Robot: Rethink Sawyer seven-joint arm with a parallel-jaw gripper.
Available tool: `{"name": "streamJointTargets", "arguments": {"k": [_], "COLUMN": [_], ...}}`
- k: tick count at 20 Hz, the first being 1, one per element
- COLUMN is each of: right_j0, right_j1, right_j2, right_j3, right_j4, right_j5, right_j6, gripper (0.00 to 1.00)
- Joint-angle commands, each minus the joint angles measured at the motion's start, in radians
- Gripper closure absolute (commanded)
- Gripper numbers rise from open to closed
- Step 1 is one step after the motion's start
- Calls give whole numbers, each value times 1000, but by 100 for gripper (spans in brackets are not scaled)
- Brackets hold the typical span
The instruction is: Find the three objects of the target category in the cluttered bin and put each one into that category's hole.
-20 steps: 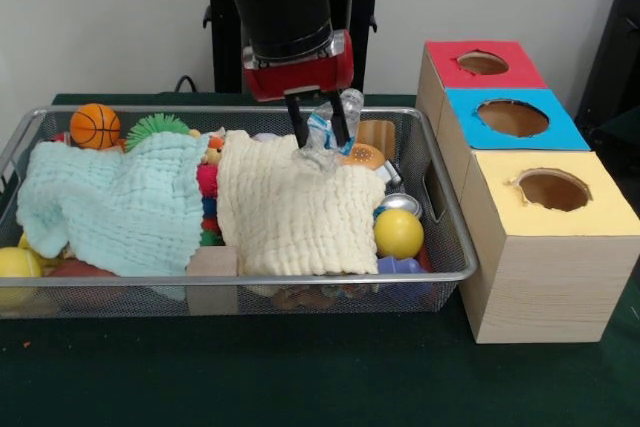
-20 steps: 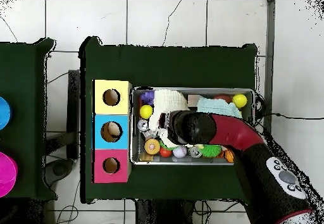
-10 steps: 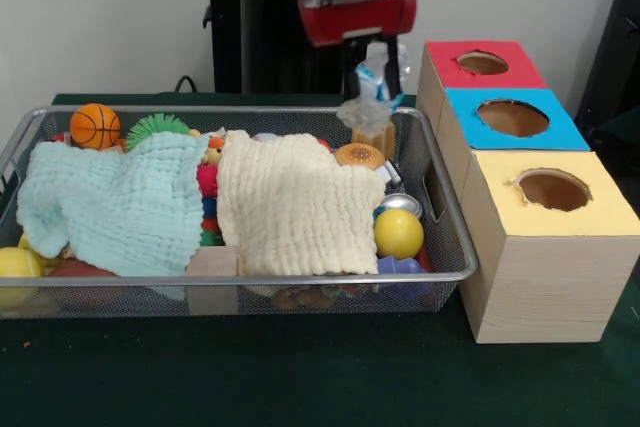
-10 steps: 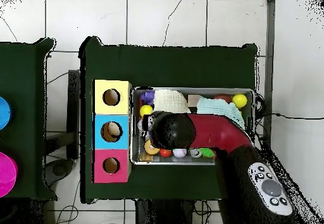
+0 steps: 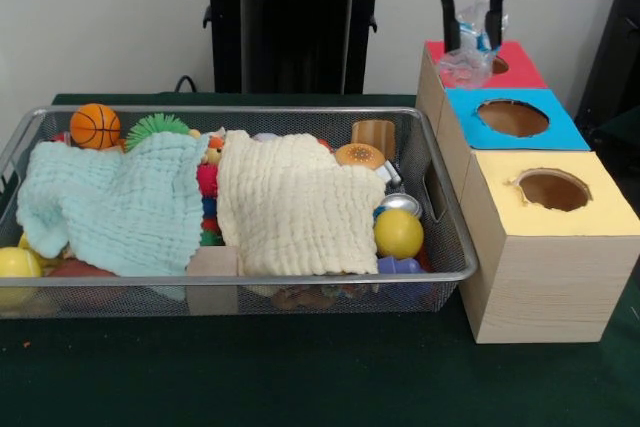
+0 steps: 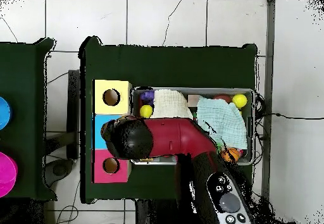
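Observation:
My gripper (image 5: 472,19) hangs at the top of the front view, over the far end of the row of boxes, above the red-topped box and just behind the blue-topped hole (image 5: 512,117). It is shut on a crumpled clear plastic bottle with a blue label (image 5: 468,51), held in the air. The silver wire-mesh bin (image 5: 250,276) lies to the left, full of toys under two cloths. In the overhead view the arm's wrist (image 6: 133,139) covers the gripper and most of the blue box (image 6: 99,130).
A mint cloth (image 5: 115,202) and a cream cloth (image 5: 290,207) cover much of the bin. An orange basketball (image 5: 95,125), yellow balls (image 5: 398,233), a wooden block (image 5: 212,263) and a wooden cup (image 5: 375,135) show around them. The red hole (image 5: 483,63) and yellow hole (image 5: 552,189) flank the blue one.
The gripper has lifted the plastic bottle out of the bin, off the cream cloth, and carried it up and across to above the boxes.

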Motion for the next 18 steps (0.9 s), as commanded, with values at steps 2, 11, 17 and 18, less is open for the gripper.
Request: {"name": "streamJointTargets", "arguments": {"k": [2, 11, 17, 18], "right_j0": [3, 1, -7, -5], "right_j1": [47, 117, 148, 149], "right_j2": [-71, -71, -69, -71], "right_j3": [81, 71, 79, 80], "right_j4": [120, 172, 185, 188], "right_j5": [124, 155, 153, 157], "right_j6": [217, 184, 156, 157], "gripper": [100, 100, 100, 100]}}
